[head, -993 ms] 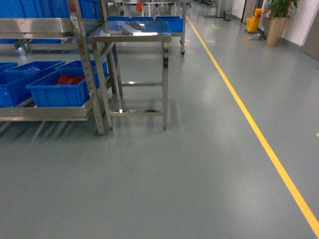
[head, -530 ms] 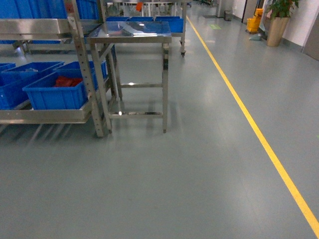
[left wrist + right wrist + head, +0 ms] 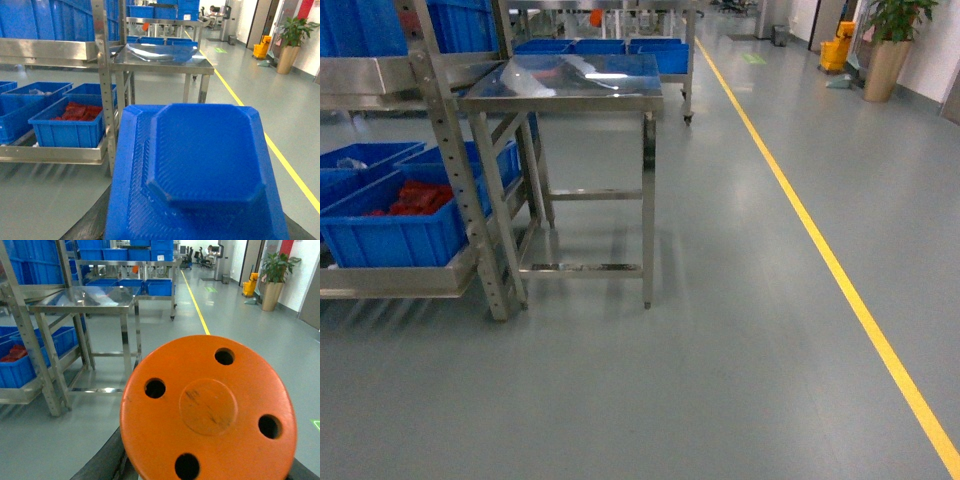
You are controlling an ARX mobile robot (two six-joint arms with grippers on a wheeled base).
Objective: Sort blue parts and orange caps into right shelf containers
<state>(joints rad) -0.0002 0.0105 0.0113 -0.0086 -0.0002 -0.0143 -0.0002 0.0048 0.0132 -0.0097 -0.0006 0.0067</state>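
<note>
Neither gripper shows in the head view. In the left wrist view a blue part (image 3: 200,165), a ribbed tray-like moulding, fills the lower frame. My left gripper (image 3: 195,232) is shut on it, with only a dark finger (image 3: 82,222) showing beside it. In the right wrist view an orange cap (image 3: 207,410), a round disc with several holes, sits close to the camera. My right gripper (image 3: 205,472) is shut on it, dark finger (image 3: 102,460) at its edge. A heap of dark red pieces (image 3: 415,197) lies in a blue crate (image 3: 390,235) on the low shelf at left.
A steel shelf rack (image 3: 445,150) with more blue crates stands at left, and a steel table (image 3: 565,80) stands next to it. A yellow floor line (image 3: 820,250) runs down the right. A potted plant (image 3: 890,40) and a yellow mop bucket (image 3: 838,48) stand far back right.
The head view has rolled forward: rack, crate of red pieces and steel table now stand nearer and larger, shifted left and down in the frame.
</note>
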